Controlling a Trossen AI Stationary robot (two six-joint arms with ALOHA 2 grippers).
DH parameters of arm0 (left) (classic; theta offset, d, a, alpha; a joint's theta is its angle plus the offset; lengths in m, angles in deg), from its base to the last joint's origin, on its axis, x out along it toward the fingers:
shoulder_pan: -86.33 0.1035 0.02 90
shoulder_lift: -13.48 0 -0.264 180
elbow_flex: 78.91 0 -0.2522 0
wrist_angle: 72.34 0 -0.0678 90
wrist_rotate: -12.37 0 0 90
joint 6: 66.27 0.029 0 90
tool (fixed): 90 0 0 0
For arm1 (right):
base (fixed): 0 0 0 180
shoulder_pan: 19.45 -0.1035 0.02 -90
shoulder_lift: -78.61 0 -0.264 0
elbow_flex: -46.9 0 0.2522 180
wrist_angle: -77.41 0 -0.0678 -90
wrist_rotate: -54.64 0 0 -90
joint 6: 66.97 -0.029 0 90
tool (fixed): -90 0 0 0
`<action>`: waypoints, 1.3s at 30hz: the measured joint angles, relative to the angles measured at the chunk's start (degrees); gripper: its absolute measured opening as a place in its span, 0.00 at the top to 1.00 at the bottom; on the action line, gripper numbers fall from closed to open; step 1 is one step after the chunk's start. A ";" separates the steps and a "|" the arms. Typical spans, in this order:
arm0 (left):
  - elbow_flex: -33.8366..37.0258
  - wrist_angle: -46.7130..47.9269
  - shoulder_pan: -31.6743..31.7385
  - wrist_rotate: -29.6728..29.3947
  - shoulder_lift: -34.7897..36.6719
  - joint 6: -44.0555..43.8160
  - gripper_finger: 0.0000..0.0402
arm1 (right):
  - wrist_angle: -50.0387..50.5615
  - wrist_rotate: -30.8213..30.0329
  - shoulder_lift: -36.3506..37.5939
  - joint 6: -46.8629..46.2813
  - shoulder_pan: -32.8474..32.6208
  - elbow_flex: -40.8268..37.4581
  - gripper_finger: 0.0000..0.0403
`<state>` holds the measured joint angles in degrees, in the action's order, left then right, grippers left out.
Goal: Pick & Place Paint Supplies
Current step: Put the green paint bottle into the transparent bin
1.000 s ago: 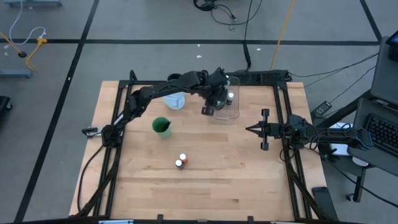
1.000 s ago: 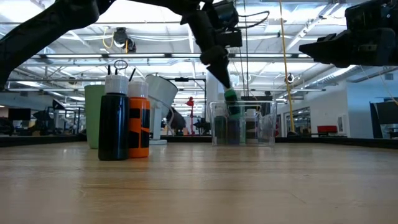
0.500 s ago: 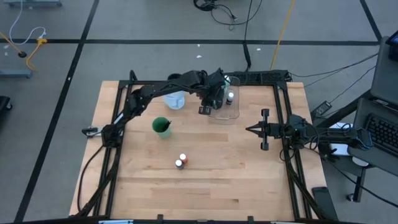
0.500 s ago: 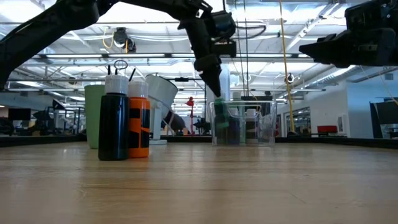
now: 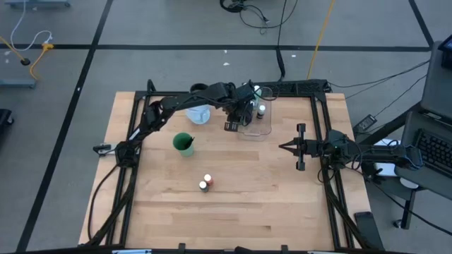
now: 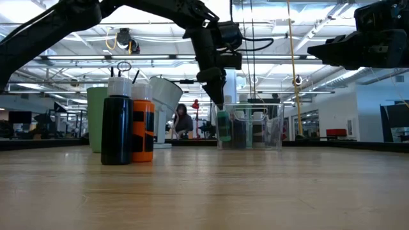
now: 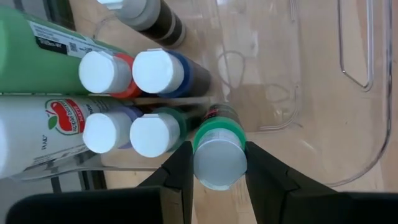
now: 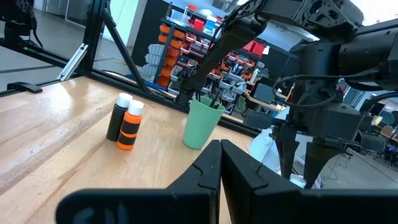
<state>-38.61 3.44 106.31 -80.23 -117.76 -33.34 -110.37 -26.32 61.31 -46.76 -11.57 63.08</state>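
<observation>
Wooden tabletop (image 5: 233,204), workshop hall behind.

Item: small green paint bottle (image 7: 219,155), clamped between the left gripper (image 7: 217,177) jaws, hanging inside the clear tray (image 7: 348,124), beside the bottles already standing there.

Handling: lower straight into the free slot next to the green-topped bottle (image 7: 152,132); release only once seated, apparently clear of neighbours.

Pending: black and orange bottles (image 5: 205,183) mid-table, green cup (image 5: 183,143) with brushes.

Right gripper (image 5: 284,147): jaws together, idle at the table's right.
</observation>
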 joint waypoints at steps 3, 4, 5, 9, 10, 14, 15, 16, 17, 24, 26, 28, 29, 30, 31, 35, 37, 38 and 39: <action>-0.01 -0.07 0.03 -0.09 0.00 -0.04 0.75 | -0.01 0.00 -0.01 0.00 0.01 0.00 0.99; -0.01 -0.09 0.03 -0.01 0.00 -0.04 0.74 | -0.02 0.00 -0.01 0.00 0.01 0.00 0.99; -0.01 -0.07 0.03 0.23 0.00 -0.02 0.72 | -0.01 0.00 -0.01 0.00 0.00 0.00 0.99; 0.00 -0.08 0.03 0.81 0.00 1.09 0.70 | 0.00 0.00 -0.02 0.00 0.02 0.00 0.99; 0.36 -0.60 0.03 0.79 0.00 1.40 0.70 | -0.01 0.00 -0.01 0.00 0.00 0.01 0.99; 1.86 -2.49 0.05 1.06 -0.07 1.77 0.72 | 0.00 0.00 -0.02 -0.02 0.02 0.02 0.99; 2.13 -2.49 0.05 1.02 -0.07 1.90 0.72 | -0.01 0.01 0.00 0.00 0.01 0.01 0.99; 2.55 -2.74 0.03 1.04 0.01 2.15 0.72 | 0.00 0.00 -0.02 0.00 0.00 0.00 0.99; 3.00 -3.00 0.03 1.03 0.04 2.53 0.72 | 0.00 0.01 -0.01 0.00 0.01 0.02 0.99; 4.59 -5.31 0.03 0.97 0.07 2.98 0.70 | 0.08 0.01 -0.01 0.00 0.00 0.02 0.99; 4.62 -5.92 0.03 0.97 0.07 2.80 0.70 | 0.21 0.02 0.00 0.00 0.01 0.00 0.99; 4.64 -6.48 0.03 0.98 0.07 2.84 0.70 | 0.37 0.02 -0.02 -0.02 0.00 0.00 0.99; 4.66 -6.75 0.00 0.97 0.06 2.81 0.69 | 0.37 0.02 -0.02 -0.02 0.02 0.02 0.99; 4.66 -6.93 -0.03 0.88 0.04 2.74 0.69 | 0.43 0.02 -0.02 -0.02 0.01 0.01 0.99; 4.66 -7.23 -0.05 0.50 0.04 2.46 0.68 | 0.44 0.02 -0.02 -0.01 0.02 0.00 0.99; 4.66 -7.85 -0.08 -0.50 0.04 1.20 0.60 | 0.44 0.02 -0.02 -0.02 0.00 0.02 0.99; 4.66 -7.87 -0.03 -1.41 0.04 0.75 0.55 | 0.44 0.02 -0.02 -0.02 0.02 0.00 0.99; 4.66 -7.87 -0.03 -1.94 0.04 0.41 0.53 | 0.44 0.02 -0.02 -0.02 0.02 0.02 0.99; 4.66 -7.87 -0.03 -2.34 0.04 0.25 0.50 | 0.44 0.02 -0.02 -0.02 0.00 0.02 0.99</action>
<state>-33.94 -4.43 106.27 -82.57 -117.71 -33.09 -109.93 -26.30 61.29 -46.78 -11.57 63.10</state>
